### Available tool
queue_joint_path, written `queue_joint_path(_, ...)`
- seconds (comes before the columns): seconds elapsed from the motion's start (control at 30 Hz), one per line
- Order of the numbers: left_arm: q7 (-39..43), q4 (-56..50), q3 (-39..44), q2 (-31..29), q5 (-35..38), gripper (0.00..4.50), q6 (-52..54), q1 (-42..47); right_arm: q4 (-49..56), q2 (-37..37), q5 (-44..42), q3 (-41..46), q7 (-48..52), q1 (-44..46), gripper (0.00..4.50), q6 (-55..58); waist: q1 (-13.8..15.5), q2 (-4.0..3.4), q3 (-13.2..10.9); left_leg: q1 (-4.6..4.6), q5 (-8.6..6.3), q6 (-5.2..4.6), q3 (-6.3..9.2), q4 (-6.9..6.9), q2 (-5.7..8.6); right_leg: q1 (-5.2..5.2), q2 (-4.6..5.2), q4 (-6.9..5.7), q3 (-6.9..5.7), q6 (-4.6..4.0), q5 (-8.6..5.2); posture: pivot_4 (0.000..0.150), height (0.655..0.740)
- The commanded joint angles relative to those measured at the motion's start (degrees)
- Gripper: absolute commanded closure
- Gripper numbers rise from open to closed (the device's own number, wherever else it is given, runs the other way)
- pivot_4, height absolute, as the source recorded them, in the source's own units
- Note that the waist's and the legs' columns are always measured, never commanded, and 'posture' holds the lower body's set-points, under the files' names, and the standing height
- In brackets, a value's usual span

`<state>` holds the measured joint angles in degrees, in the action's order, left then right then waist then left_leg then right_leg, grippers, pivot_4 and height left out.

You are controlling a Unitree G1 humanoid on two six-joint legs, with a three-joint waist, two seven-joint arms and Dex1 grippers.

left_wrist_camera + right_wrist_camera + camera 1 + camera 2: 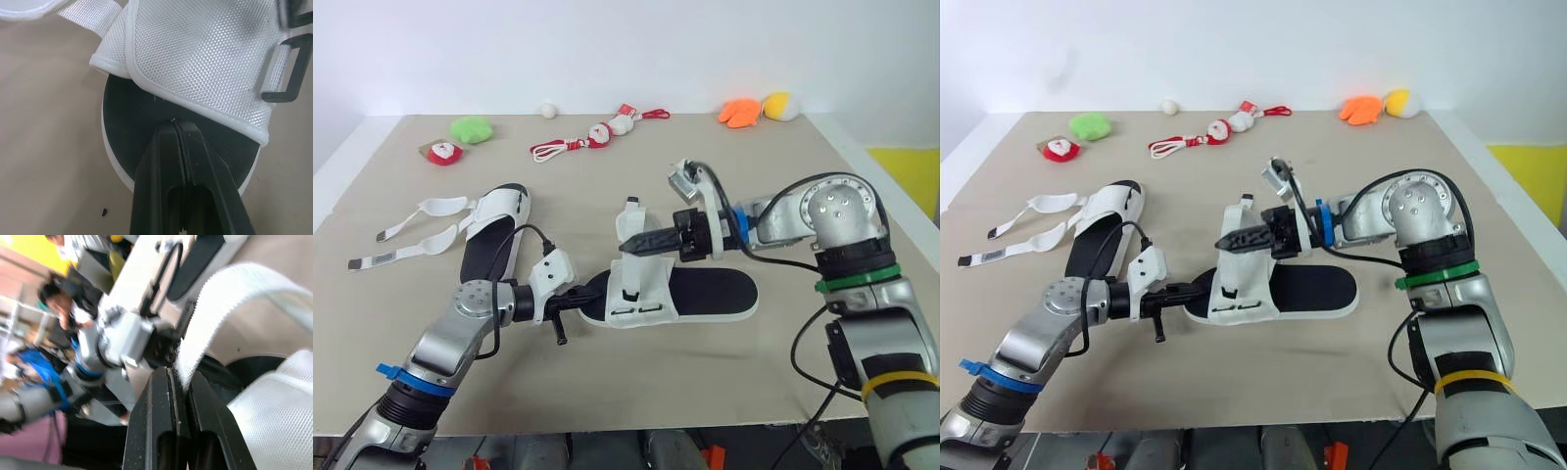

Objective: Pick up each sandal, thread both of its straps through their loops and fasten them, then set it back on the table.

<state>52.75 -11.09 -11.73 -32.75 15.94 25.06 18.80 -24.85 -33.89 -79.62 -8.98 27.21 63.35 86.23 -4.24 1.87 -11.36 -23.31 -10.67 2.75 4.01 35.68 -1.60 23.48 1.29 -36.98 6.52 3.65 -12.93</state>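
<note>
A white sandal with a black footbed [717, 292] lies in the middle of the table. My left gripper [595, 294] is shut, its tips resting on the footbed's end [146, 107] beside the white mesh upper [195, 54]. My right gripper [628, 250] reaches in from the right and is shut on one white strap [215, 318], which stands up from the upper [641, 284]. A second sandal [494, 235] lies at the left with both straps [438, 207] spread loose on the table.
Small toys line the far edge: a green plush [471, 128], a red and white figure [441, 152], a corded toy [573, 144], a white ball [548, 110], orange [739, 113] and yellow plushes [776, 105]. People show beyond the table in the right wrist view.
</note>
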Motion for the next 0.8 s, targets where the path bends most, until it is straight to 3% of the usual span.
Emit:
queue_joint_path(0.03,-0.23,1.39,-1.89,-0.37,-1.74,4.50,1.28,-1.28,-4.34,0.67,3.55,3.59,2.83,3.11,4.36,3.83,0.04,0.00,0.00,-0.01,0.00,0.00,0.01,-0.02,0.00,0.00,0.00,0.00,0.00,-0.02,-0.01,0.150,0.7400)
queue_joint_path(0.2,-0.51,0.89,-2.05,-0.16,-1.82,4.50,1.42,-1.71,-5.58,1.08,8.60,4.04,6.63,4.13,4.36,6.24,0.02,-0.02,0.00,-0.03,0.00,0.00,0.01,-0.05,0.01,0.03,0.00,0.00,0.00,0.09,0.01,0.150,0.7400)
queue_joint_path(0.8,-0.86,0.79,-2.21,0.16,-1.77,4.50,1.43,-1.77,6.61,-2.60,20.70,-2.74,22.06,1.77,4.36,5.46,-0.01,-0.04,-0.01,-0.03,0.00,0.00,0.01,-0.04,0.01,0.04,0.00,0.00,-0.01,0.03,-0.03,0.150,0.7400)
